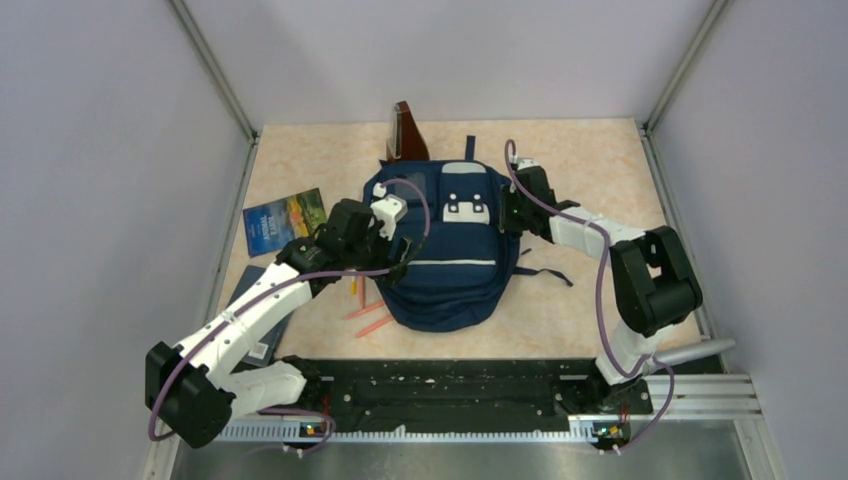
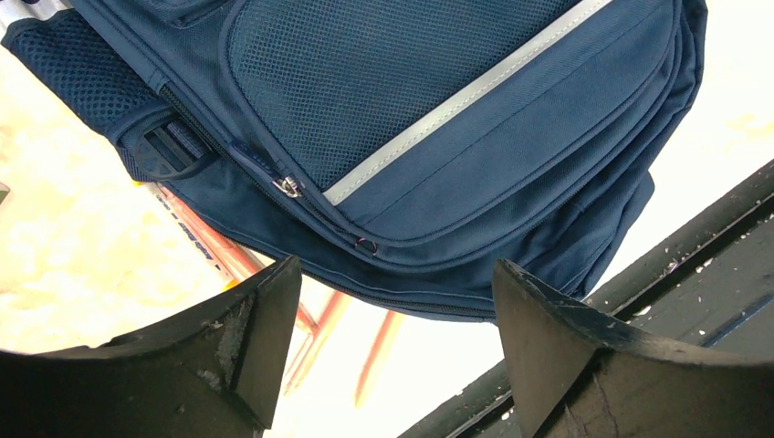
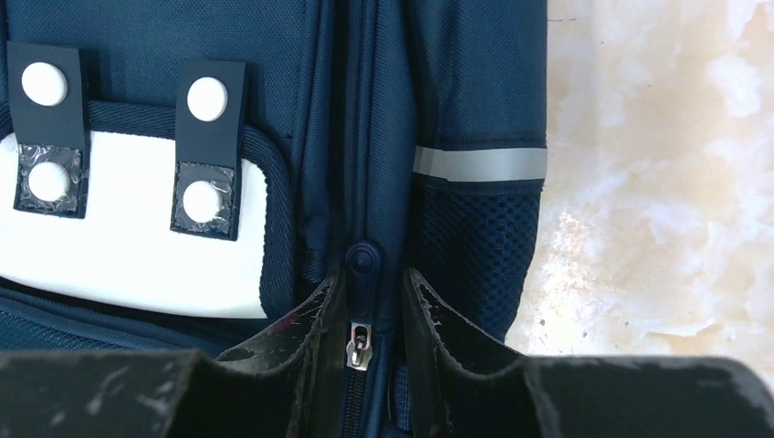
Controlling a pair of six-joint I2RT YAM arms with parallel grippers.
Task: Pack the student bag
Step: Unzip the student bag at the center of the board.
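Observation:
The student bag (image 1: 445, 270) lies flat in the middle of the table, navy with pale grey front patches and a light stripe. It fills the left wrist view (image 2: 438, 91) and the right wrist view (image 3: 365, 91). My left gripper (image 1: 400, 250) hovers at the bag's left side, open and empty (image 2: 397, 274), above its lower edge. My right gripper (image 1: 512, 212) is at the bag's upper right side. Its fingers (image 3: 367, 278) are drawn close on either side of the dark zipper pull (image 3: 362, 265) of the side zip, with the metal slider just behind.
A colourful book (image 1: 285, 220) lies left of the bag, and a dark notebook (image 1: 250, 300) lies under my left arm. Orange pens (image 1: 365, 315) lie by the bag's lower left and show in the left wrist view (image 2: 210, 246). A brown object (image 1: 405, 133) stands behind the bag. A black rail (image 1: 450, 385) runs along the front.

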